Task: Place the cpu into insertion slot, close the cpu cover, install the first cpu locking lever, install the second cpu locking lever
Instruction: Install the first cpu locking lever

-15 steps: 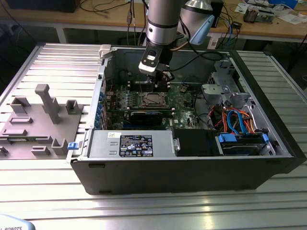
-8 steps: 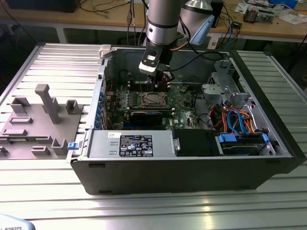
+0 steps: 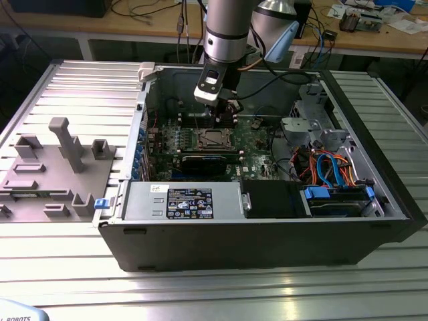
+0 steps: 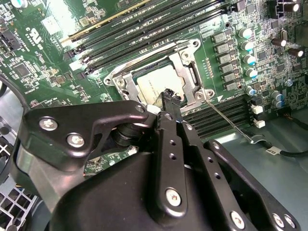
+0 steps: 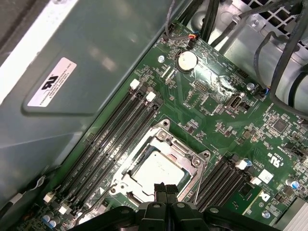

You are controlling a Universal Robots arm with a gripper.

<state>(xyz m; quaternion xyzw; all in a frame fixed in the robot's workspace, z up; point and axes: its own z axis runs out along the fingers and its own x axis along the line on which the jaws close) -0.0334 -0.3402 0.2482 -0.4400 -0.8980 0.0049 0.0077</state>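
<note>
Second wrist view — clenched, empty hand [image 4: 169, 95] hides part of the cpu [image 4: 153, 79].

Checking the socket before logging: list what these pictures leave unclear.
1. Second wrist view: the gripper hides one corner of the cpu cover.
2. First wrist view: the gripper covers one edge of the cpu.
3. Exterior view: the insertion slot is too small for fine detail.

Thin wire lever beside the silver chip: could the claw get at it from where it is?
Probably yes. The claw hovers, closed, at the chip's edge, and the wire lever slants out just beside it over the memory slots, with nothing lying across it.
</note>
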